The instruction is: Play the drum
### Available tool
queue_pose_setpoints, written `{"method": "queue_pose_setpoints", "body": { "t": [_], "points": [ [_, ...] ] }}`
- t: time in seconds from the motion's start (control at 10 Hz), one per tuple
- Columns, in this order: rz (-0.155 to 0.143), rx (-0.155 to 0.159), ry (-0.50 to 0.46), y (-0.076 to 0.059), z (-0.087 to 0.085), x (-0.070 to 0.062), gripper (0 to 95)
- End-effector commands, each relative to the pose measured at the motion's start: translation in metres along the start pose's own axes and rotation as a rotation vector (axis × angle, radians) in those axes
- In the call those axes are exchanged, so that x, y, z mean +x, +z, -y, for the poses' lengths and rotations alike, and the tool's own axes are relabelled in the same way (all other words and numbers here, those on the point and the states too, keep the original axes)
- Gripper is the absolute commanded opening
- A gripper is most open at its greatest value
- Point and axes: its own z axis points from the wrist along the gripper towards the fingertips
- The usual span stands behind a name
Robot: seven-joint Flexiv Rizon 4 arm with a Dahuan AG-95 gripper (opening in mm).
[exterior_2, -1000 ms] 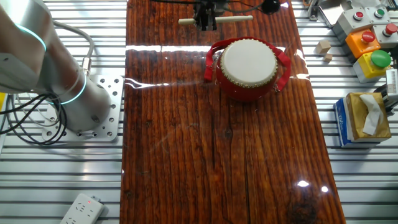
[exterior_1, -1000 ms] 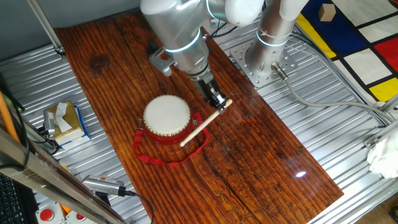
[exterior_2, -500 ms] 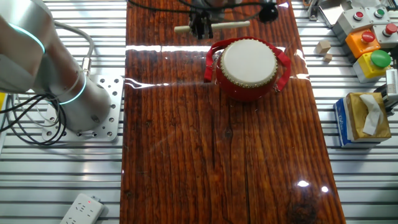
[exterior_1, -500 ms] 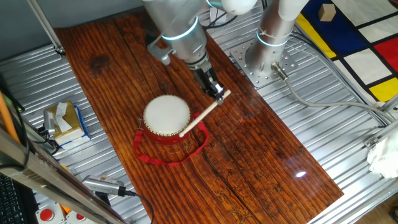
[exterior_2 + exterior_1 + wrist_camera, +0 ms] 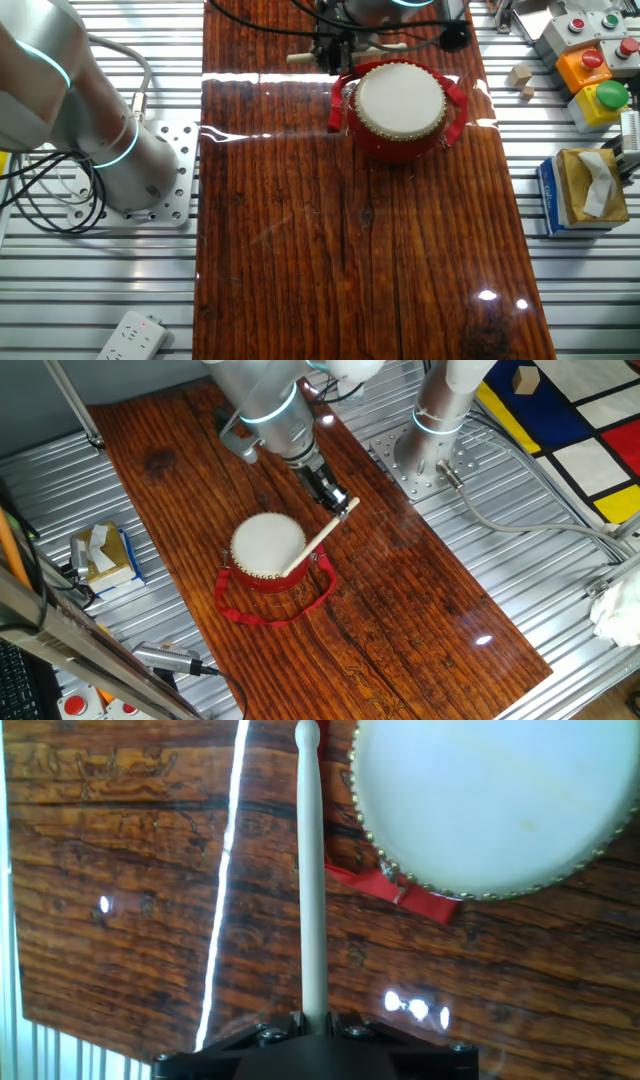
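Drum (image 5: 268, 550): mid-board on the wooden table (image 5: 400, 610), red strap (image 5: 262, 616) loose around it. I judge it light, skin taut and springy, so strike the centre. My gripper (image 5: 335, 499) pinches the stick (image 5: 317, 540) at its butt, tip beside the rim.

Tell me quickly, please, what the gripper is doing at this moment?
Gripper: closed on the wooden stick, holding it near one end; the free end points toward the drum.

A robotics lab; ribbed aluminium bench (image 5: 100, 300), bolted arm base (image 5: 130, 170), push-button boxes (image 5: 590, 60), power strip (image 5: 130, 338).
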Motion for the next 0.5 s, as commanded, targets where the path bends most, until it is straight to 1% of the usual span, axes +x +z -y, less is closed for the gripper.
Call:
{"method": "queue_pose_setpoints", "body": {
  "t": [0.1, 0.3, 0.5],
  "points": [
    [0.003, 0.001, -0.004, 0.000, 0.001, 0.001, 0.0],
    [-0.009, 0.003, -0.014, 0.000, 0.005, 0.005, 0.0],
    [-0.018, 0.007, -0.028, -0.001, 0.014, 0.011, 0.0]
  ]
}}
